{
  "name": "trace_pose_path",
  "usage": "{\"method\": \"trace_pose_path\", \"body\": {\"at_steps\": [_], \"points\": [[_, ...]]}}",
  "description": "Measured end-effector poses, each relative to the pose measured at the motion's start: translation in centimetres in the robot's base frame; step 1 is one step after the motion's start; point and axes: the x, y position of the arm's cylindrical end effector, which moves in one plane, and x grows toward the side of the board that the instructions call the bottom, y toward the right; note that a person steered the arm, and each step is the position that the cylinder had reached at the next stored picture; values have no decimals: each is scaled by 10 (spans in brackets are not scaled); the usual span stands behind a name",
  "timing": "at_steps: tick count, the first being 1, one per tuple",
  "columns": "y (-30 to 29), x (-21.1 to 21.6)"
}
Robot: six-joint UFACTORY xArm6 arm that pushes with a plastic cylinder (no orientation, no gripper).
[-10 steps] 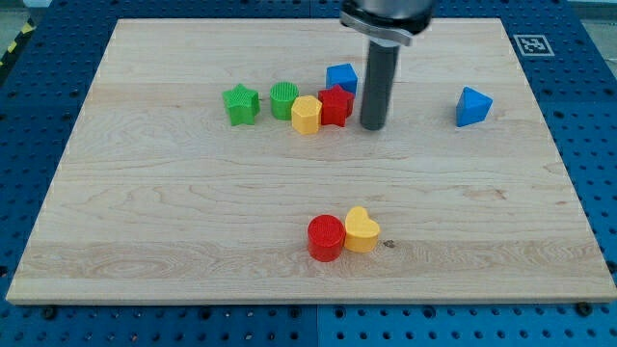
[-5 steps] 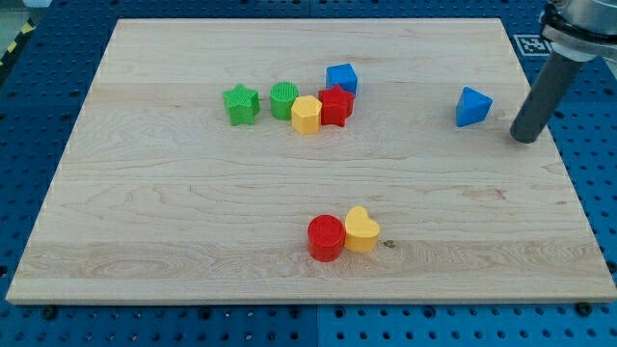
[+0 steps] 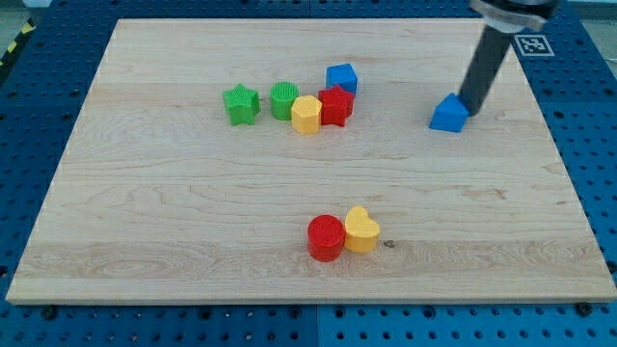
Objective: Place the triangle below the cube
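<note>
The blue triangle (image 3: 449,114) lies on the wooden board (image 3: 193,193) at the view's right. My tip (image 3: 469,106) touches the triangle's upper right side. The blue cube (image 3: 341,78) stands left of the triangle, at the upper right end of a cluster of blocks. The red star (image 3: 335,104) sits directly below the cube, touching it.
The cluster also holds a yellow hexagon (image 3: 307,114), a green cylinder (image 3: 284,99) and a green star (image 3: 241,104). A red cylinder (image 3: 326,237) and a yellow heart (image 3: 362,229) sit together near the view's bottom. The board's right edge is close to my tip.
My tip swung from beside the red star out to the right of the triangle, then came in behind it. The triangle slid left and slightly down.
</note>
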Motion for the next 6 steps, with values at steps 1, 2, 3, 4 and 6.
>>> {"method": "trace_pose_path", "body": {"at_steps": [1,2,3,4,6], "points": [[-32,0],[-39,0],[-16,0],[-3,10],[-19,39]]}}
